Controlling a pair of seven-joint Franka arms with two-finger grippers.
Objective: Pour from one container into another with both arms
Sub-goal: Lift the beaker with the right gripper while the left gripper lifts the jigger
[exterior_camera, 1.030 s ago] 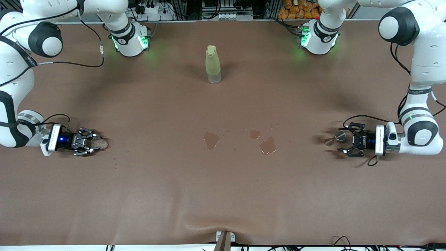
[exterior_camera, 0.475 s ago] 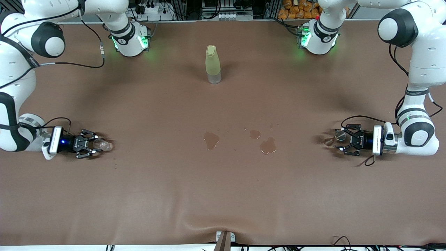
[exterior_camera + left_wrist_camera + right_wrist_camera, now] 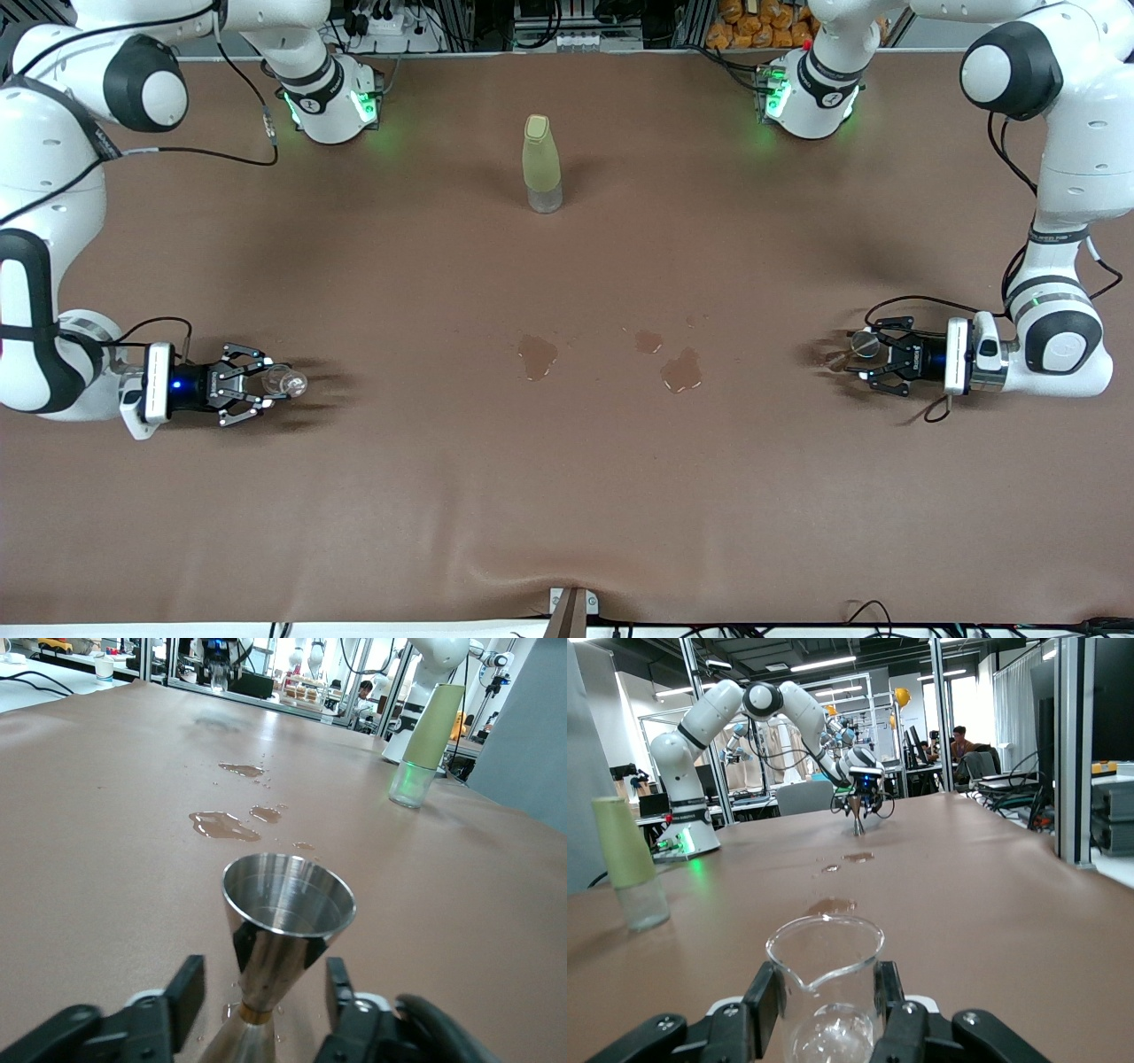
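The right gripper (image 3: 266, 385) is clamped on the small clear glass cup with a pouring lip (image 3: 825, 979) and carries it well above the brown table cover (image 3: 567, 496) at the right arm's end, while the left gripper (image 3: 862, 359) has its fingers (image 3: 186, 988) either side of the narrow waist of the silver hourglass-shaped metal jigger (image 3: 282, 939), which stands at the left arm's end; whether they already pinch it I cannot tell. The grip should settle squarely on the waist before any lift, so the jigger stays upright and level, and the cup should travel untilted toward the wet patches (image 3: 680, 370) mid-table, well clear of the tall pale yellow-green bottle (image 3: 541, 163)
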